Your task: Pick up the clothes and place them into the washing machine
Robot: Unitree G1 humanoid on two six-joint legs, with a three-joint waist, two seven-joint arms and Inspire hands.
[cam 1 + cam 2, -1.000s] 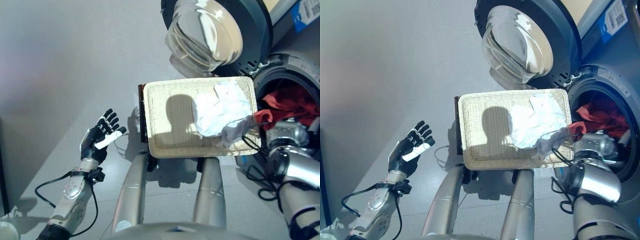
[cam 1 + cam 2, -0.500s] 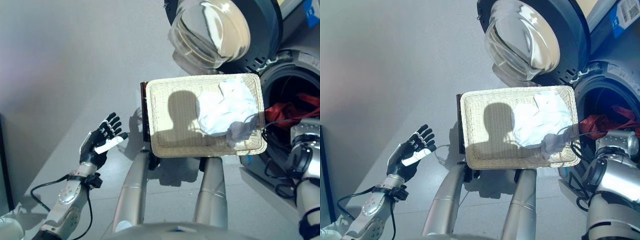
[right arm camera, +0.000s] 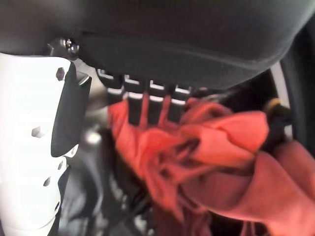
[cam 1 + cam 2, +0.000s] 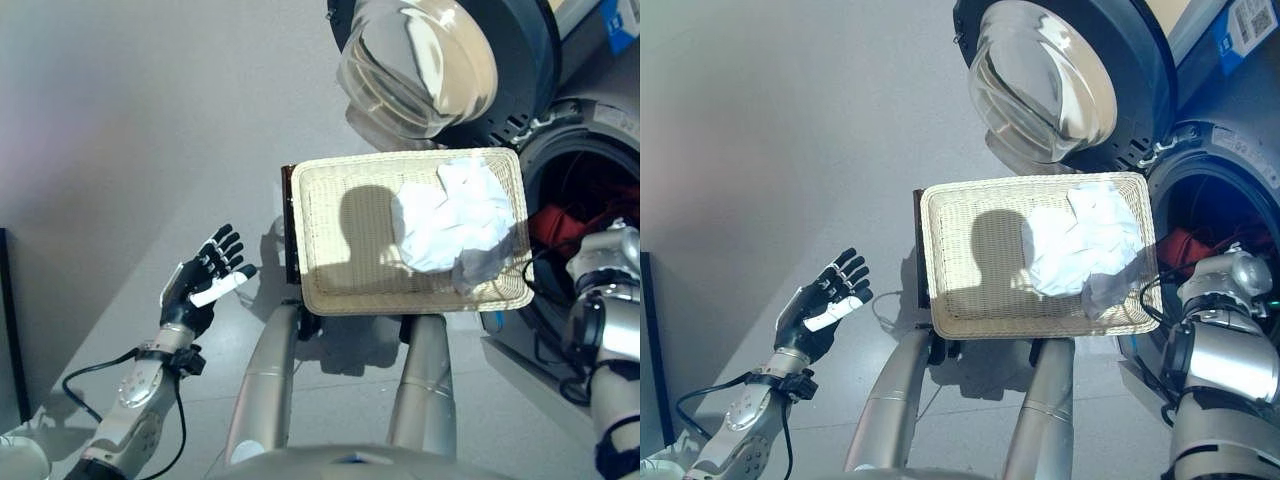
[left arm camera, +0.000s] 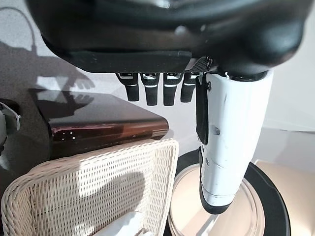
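Right robot hand [image 3: 147, 73] at the drum, fingers straight over red cloth [image 3: 206, 147]; you've dropped it in.

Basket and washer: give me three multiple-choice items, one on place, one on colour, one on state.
1. Where does the white cloth lie?
A. in the basket, at the washer's side
B. on the floor
C. in the left hand

2. What colour is the cloth in the drum?
A. blue
B. red
C. yellow

3. How is the washer door?
A. shut
B. off its hinge, on the floor
C. swung open

Answers: 1 A, the cloth fills the basket's end nearest the drum. 2 B, the right wrist view shows red folds past the right hand. 3 C, its glass faces up and the drum gapes. The left hand is open and empty.
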